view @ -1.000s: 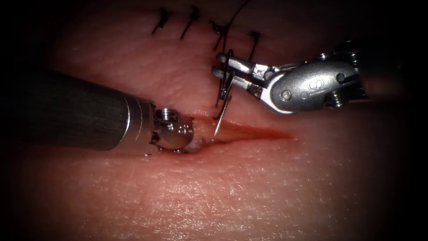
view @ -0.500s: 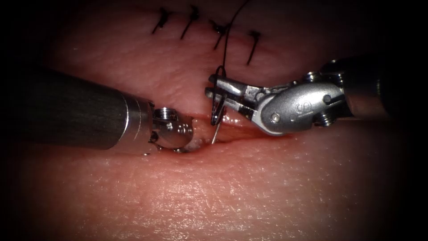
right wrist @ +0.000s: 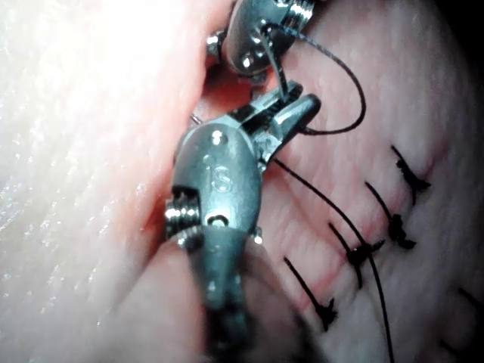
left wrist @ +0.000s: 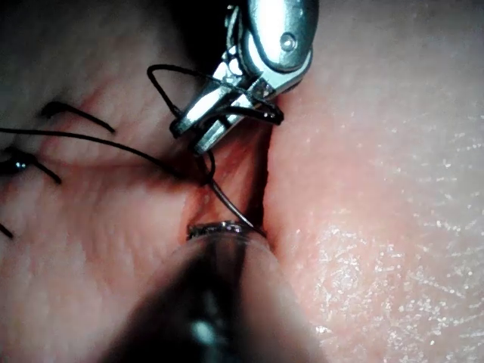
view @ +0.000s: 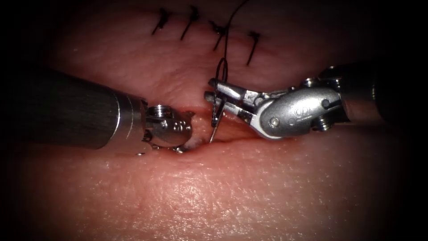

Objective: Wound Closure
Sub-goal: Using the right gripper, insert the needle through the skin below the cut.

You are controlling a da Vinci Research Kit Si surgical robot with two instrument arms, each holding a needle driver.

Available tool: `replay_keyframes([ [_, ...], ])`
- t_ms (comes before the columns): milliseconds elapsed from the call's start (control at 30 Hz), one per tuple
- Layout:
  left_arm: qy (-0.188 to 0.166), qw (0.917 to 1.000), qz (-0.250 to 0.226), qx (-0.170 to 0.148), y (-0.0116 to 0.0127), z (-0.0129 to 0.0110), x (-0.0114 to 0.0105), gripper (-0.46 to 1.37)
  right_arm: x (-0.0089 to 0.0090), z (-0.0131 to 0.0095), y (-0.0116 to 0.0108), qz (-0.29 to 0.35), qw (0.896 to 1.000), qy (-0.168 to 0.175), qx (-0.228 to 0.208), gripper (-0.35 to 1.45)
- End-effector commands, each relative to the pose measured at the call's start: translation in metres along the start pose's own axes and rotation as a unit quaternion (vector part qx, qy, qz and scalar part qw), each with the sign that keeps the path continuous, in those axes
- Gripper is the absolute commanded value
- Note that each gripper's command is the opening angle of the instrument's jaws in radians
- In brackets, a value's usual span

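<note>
My right tool [view: 210, 88] comes in over the cut [view: 254, 135] with its jaws shut on the curved needle [view: 215, 120], near the rear of its curve. The needle hangs down from the jaws, and its tip rests at the cut's lip just right of my left tool [view: 187, 136]. I cannot see whether the tip is in the tissue. Black thread [view: 225, 49] loops at the jaws and runs up past the stitches. My left tool's tip is pressed into the left end of the cut. The left wrist view has the needle [left wrist: 227, 200] under the right tool [left wrist: 185, 136].
Several finished black stitches [view: 191, 22] cross a closed line on the tissue behind the tools, also seen as stitches [right wrist: 393, 219] beside the right tool [right wrist: 299, 106]. Red fluid lines the open cut. Pale tissue [view: 214, 196] spreads in front.
The right tool has come down and to the left, lowering the needle until its tip meets the cut. The left tool has shifted slightly left and turned a little.
</note>
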Motion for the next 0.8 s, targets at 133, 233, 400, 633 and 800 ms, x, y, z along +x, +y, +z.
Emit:
replay_keyframes([
  [133,0.008,0.9999,-0.005,0.011,0.0004,-0.0008,0.0003,1.20,-0.0001,-0.0001,-0.0001,0.004,1.000,-0.001,-0.001,-0.35],
  [233,0.027,0.9989,0.013,0.035,0.0004,-0.0013,0.0006,0.93,-0.0001,0.0000,-0.0001,0.005,1.000,-0.001,-0.001,-0.35],
  [400,0.046,0.9975,0.037,0.039,0.0007,-0.0022,0.0006,0.25,-0.0001,-0.0001,0.0000,0.005,1.000,-0.003,0.000,-0.35],
  [633,0.032,0.9961,0.056,0.060,0.0011,-0.0034,0.0004,0.18,-0.0003,-0.0002,0.0002,0.005,1.000,-0.003,-0.002,-0.35],
  [800,0.030,0.9962,0.054,0.062,0.0011,-0.0039,0.0005,0.15,-0.0004,-0.0003,0.0003,0.005,1.000,-0.003,-0.001,-0.35],
])
